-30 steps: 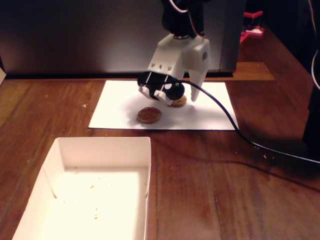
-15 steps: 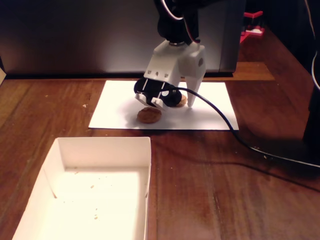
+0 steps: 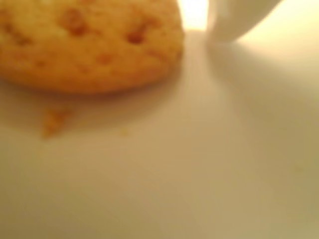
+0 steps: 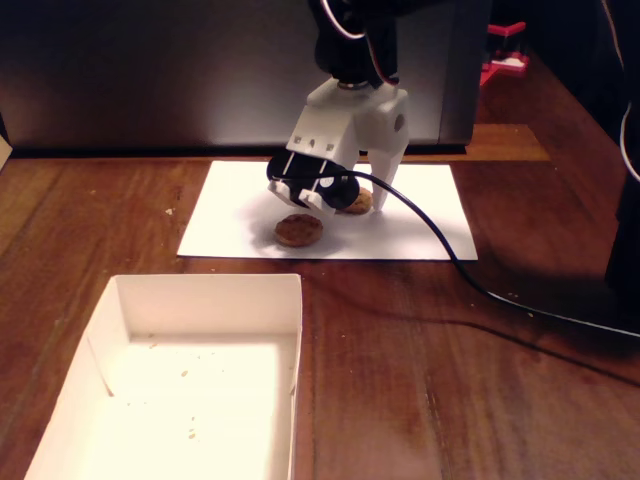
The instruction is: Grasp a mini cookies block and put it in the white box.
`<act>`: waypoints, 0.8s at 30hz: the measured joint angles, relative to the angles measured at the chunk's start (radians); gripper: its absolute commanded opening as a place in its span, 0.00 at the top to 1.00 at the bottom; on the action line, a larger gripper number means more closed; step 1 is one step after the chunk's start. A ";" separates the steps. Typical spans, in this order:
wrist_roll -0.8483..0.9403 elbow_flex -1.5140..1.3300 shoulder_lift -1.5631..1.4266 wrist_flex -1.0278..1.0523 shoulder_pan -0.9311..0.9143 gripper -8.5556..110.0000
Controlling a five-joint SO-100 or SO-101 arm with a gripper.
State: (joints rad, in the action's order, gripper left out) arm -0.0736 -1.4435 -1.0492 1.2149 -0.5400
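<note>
Two small round mini cookies lie on a flat white paper sheet (image 4: 240,205). The front cookie (image 4: 299,230) lies free, just below the black wrist camera. The rear cookie (image 4: 357,202) is partly hidden behind my white gripper (image 4: 360,208), which hangs low over the sheet, open and straddling that cookie. In the wrist view a cookie (image 3: 89,45) fills the top left, with a white fingertip (image 3: 234,20) a small gap to its right, not touching it. The white box (image 4: 115,300) stands open and holds only crumbs at the front left, well apart from the gripper.
A black cable (image 4: 450,255) runs from the gripper across the sheet and the brown wooden table (image 4: 450,380) to the right. A dark panel (image 4: 150,70) stands behind the sheet. A crumb (image 3: 55,119) lies by the cookie in the wrist view.
The gripper has dropped slightly and shifted a little left over the rear cookie. Neither cookie nor the box has moved.
</note>
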 measured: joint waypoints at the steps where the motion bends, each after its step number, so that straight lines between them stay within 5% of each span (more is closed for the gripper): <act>1: 0.000 0.002 0.005 0.000 -0.002 0.63; 24: 0.000 0.026 0.017 0.003 -0.003 0.78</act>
State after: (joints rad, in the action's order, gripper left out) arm -0.0736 -1.4174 -1.0324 1.2180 -0.5430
